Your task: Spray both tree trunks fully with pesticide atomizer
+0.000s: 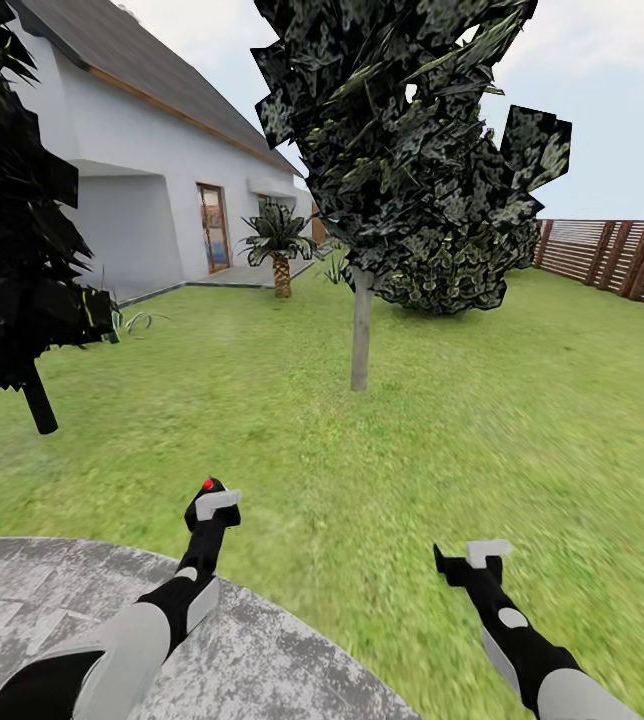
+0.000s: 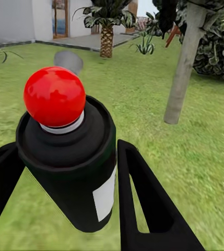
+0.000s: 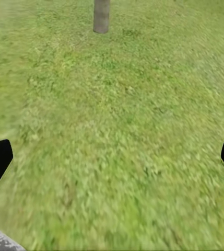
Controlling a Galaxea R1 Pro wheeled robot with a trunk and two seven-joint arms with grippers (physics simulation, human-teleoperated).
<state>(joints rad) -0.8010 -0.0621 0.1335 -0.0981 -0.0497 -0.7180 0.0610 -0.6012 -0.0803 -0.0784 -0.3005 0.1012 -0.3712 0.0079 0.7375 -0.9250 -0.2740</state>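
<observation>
My left gripper point(image 1: 214, 502) is shut on the pesticide atomizer point(image 1: 208, 487), a small black bottle with a red nozzle tip, held low over the lawn. The left wrist view shows the atomizer point(image 2: 65, 151) close up between the two black fingers point(image 2: 143, 198), red tip pointing up and to the left, with a tree off to the right. That tree has a bare grey-brown tree trunk point(image 1: 361, 335) and a dark green crown point(image 1: 402, 130), and stands a few metres ahead on the grass. The trunk point(image 2: 183, 68) and its base point(image 3: 101, 14) also show from the wrists. My right gripper point(image 1: 465, 555) is open and empty above the grass.
A grey stepping stone point(image 1: 262, 660) lies under my left arm. A dark-foliaged tree point(image 1: 17, 250) stands close at the left. Farther off are a white house point(image 1: 152, 170), a low palm point(image 1: 280, 245) and a wooden slat fence point(image 1: 622, 255) at the right.
</observation>
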